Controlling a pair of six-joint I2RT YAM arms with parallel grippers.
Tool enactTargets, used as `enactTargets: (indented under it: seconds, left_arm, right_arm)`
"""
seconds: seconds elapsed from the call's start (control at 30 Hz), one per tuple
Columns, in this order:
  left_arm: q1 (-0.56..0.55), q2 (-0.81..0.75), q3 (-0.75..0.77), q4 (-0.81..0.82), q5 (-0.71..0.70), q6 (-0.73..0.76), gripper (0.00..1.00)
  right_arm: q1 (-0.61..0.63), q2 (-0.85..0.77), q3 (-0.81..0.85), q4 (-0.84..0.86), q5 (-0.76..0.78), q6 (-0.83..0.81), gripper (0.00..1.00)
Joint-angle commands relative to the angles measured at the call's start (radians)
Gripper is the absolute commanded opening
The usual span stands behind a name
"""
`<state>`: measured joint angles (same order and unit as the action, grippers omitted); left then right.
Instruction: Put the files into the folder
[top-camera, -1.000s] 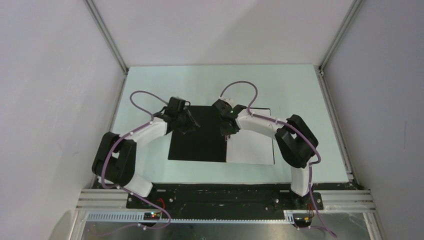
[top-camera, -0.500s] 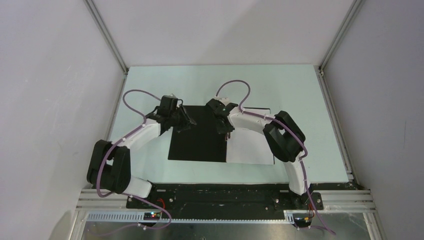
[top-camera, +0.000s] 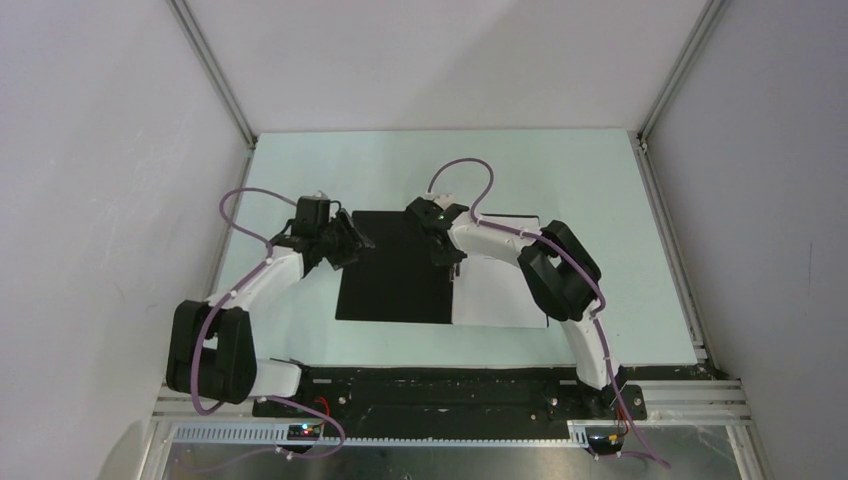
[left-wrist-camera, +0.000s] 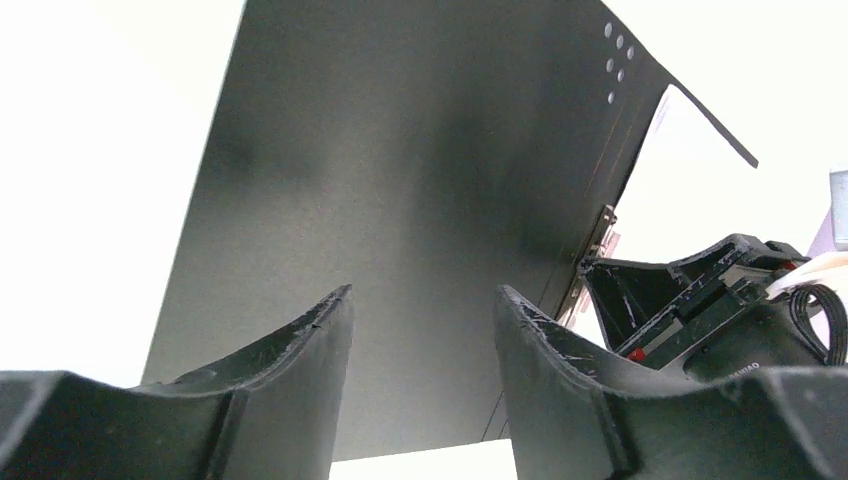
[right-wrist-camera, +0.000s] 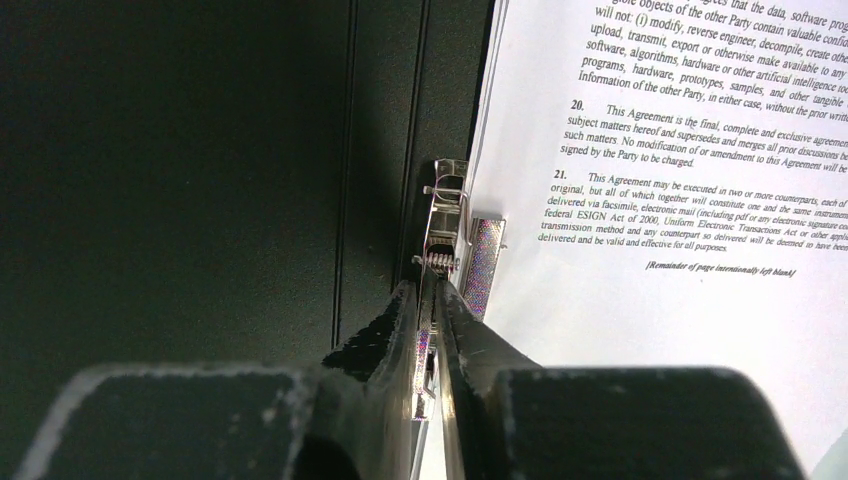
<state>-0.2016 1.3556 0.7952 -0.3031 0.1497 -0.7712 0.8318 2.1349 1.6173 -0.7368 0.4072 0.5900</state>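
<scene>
The folder (top-camera: 395, 270) lies spread flat with its black inside (left-wrist-camera: 400, 150) facing up. White files (top-camera: 505, 290) rest on its right half, and the top sheet carries printed text (right-wrist-camera: 660, 150). A metal clip (right-wrist-camera: 445, 215) runs along the spine. My right gripper (right-wrist-camera: 428, 285) is shut on the clip's lever, right at the sheet's left edge (top-camera: 447, 262). Over the folder's left edge my left gripper (top-camera: 350, 245) stands open with nothing between its fingers (left-wrist-camera: 420, 292), only the black flap below them.
The folder sits mid-table on a pale green tabletop (top-camera: 600, 190). Metal frame posts (top-camera: 215, 75) and white walls close in the left, right and back sides. The right gripper's body (left-wrist-camera: 700, 300) shows at the right of the left wrist view.
My left arm has drawn back to the left, from over the black flap to its left edge, and its jaws have widened. The right gripper lowered slightly and narrowed on the clip.
</scene>
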Motion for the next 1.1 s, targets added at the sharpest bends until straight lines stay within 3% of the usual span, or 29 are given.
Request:
enactTargets:
  seconds: [0.0,0.07,0.2,0.53,0.83,1.07]
  left_arm:
    - [0.027,-0.064,-0.010,0.007,-0.001,0.045,0.60]
    - [0.031,-0.070,-0.009,-0.002,-0.009,0.058,0.64]
    - [0.050,-0.070,-0.019,-0.009,-0.004,0.092,0.74]
    - [0.117,0.017,-0.022,-0.041,0.137,0.203,0.81]
    - [0.122,0.010,-0.077,-0.043,0.159,0.183,0.88]
    - [0.122,-0.014,-0.080,-0.005,0.267,0.170,0.95]
  right_arm:
    - [0.002,0.063,0.015,-0.012,0.031,-0.004,0.09]
    - [0.000,0.062,0.004,-0.006,0.023,-0.009,0.00]
    - [-0.007,-0.020,-0.081,0.056,-0.016,-0.041,0.00]
    - [-0.050,-0.289,-0.192,0.112,-0.142,-0.115,0.00]
    - [-0.094,-0.377,-0.233,0.111,-0.200,-0.105,0.00]
    - [-0.112,-0.393,-0.235,0.103,-0.222,-0.097,0.00]
